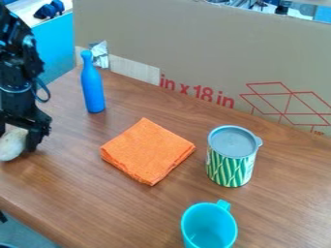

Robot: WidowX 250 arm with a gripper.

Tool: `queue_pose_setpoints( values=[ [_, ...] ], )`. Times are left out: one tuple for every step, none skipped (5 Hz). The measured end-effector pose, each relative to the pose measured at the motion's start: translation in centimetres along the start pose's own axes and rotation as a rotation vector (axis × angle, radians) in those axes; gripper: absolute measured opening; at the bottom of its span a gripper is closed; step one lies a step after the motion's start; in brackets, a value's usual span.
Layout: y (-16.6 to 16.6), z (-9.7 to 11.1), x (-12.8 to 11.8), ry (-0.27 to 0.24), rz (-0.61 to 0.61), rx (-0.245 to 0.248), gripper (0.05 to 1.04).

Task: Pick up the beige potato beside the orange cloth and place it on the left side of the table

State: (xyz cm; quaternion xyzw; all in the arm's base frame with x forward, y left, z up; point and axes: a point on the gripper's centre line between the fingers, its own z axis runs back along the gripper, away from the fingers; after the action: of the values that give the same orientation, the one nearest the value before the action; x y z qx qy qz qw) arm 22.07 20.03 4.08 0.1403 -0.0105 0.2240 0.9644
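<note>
At the left edge, my black gripper hangs low over the wooden table, its fingers open beside a pale, whitish rounded object. I cannot tell whether that object touches the tabletop. To the gripper's right and farther back stands an upright blue bottle. A folded orange cloth lies flat near the middle of the table. Right of the cloth is an upright green-and-white patterned can with a grey lid. A turquoise cup with a handle stands at the bottom edge, its opening facing up.
A large cardboard panel with red print stands along the back of the wooden table. Crumpled silvery material shows at the panel's left end, behind the bottle. The table's front edge runs diagonally at the lower left.
</note>
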Motion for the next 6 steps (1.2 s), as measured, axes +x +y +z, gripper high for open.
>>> queue_pose_setpoints(
  values=[
    [0.2,1.0,0.1,-0.031,0.043,-0.097,1.001],
    [0.3,2.1,0.1,-0.061,0.066,-0.186,1.001],
    [0.1,3.6,-0.8,-0.061,0.0,-0.302,1.001],
    [-1.1,6.2,-1.7,-0.105,-0.066,-0.377,1.001],
    [-3.4,8.8,-2.3,-0.151,-0.166,-0.389,1.001],
    [-7.5,10.7,-2.2,-0.183,-0.336,-0.288,1.0]
  ],
)
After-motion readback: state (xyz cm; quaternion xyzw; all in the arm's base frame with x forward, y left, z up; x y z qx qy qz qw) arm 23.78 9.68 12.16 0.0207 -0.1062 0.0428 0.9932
